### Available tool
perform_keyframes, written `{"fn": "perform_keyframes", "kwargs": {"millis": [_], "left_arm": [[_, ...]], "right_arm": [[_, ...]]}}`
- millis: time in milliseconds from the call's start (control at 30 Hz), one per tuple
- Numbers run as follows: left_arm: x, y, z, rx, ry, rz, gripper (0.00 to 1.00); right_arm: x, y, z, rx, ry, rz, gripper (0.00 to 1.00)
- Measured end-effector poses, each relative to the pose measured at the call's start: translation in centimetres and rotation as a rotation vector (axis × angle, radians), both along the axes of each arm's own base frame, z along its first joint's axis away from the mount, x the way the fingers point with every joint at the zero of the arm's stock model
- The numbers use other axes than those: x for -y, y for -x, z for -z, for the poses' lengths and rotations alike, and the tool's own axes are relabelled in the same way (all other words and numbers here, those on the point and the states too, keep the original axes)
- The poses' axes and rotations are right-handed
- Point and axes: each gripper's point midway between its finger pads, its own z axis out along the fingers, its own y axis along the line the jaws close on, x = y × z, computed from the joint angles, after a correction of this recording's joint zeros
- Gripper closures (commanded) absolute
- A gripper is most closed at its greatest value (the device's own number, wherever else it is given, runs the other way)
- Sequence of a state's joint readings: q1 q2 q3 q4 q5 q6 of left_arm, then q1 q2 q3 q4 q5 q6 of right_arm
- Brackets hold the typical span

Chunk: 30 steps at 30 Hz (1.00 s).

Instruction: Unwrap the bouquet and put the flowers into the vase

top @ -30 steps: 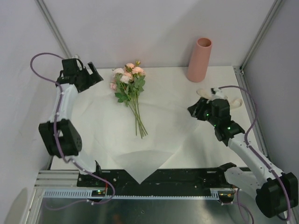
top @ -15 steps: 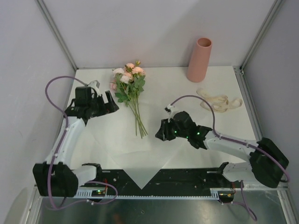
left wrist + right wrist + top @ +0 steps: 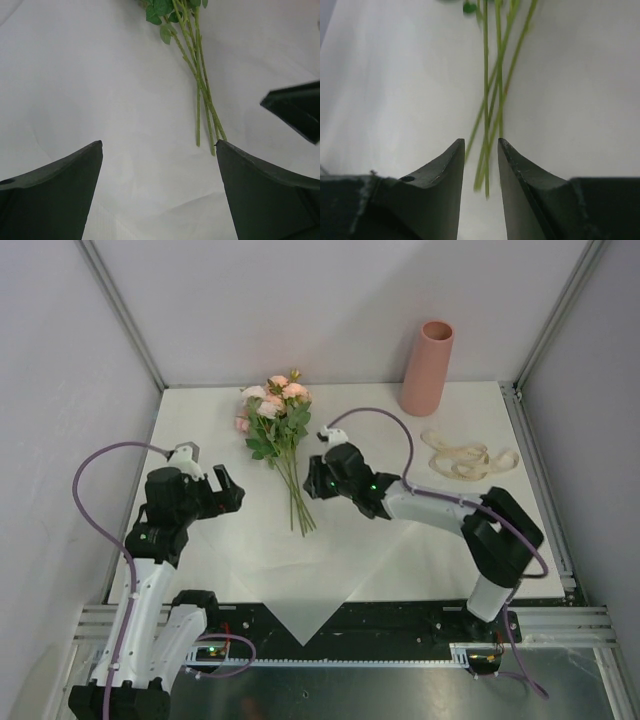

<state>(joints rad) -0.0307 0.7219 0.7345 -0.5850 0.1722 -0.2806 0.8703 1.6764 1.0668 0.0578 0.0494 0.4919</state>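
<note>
**One bunch, one vase, two grippers**

One bunch of flowers (image 3: pixel 278 435) lies unwrapped on one white paper (image 3: pixel 250 550) spread over the surface. The right gripper (image 3: pixel 481 142) is narrowly parted, with about four stem ends below it, unpinched. The left gripper (image 3: pixel 159 145) gapes wide and empty. One vase (image 3: pixel 427 368) stands upright at the far right.

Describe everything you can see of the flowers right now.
The flowers are a small loose bunch of pink and peach roses with green leaves, artificial-looking and unwrapped. They lie flat on the spread white paper, heads toward the far edge, with thin green stems fanning toward the near edge. The right gripper is above the stems with its fingers parted; it does not touch them.
</note>
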Motion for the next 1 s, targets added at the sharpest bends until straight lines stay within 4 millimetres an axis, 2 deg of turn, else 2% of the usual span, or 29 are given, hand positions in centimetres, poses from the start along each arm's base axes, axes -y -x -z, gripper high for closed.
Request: {"fn": "perform_keyframes", "kwargs": {"millis": [133, 233, 400, 633, 1000], "left_arm": [[-0.1, -0.2, -0.7, 0.034, -0.001, -0.004, 0.00], [-0.1, -0.3, -0.8, 0.042, -0.001, -0.004, 0.00], [0.0, -0.4, -1.0, 0.049, -0.001, -0.003, 0.00], [0.0, -0.2, -1.6, 0.075, 0.001, -0.002, 0.00], [0.0, -0.3, -1.6, 0.076, 0.002, -0.001, 0.00]], "right_arm": [[-3.2, -4.3, -1.0, 0.091, 0.030, 0.027, 0.61], [-5.2, -6.7, -0.2, 0.142, 0.093, 0.018, 0.61], [-7.5, -9.0, 1.9, 0.200, 0.225, -0.018, 0.62], [-8.9, -10.3, 4.2, 0.237, 0.350, -0.072, 0.64], [-10.0, -10.0, 6.9, 0.213, 0.408, -0.129, 0.64]]}}
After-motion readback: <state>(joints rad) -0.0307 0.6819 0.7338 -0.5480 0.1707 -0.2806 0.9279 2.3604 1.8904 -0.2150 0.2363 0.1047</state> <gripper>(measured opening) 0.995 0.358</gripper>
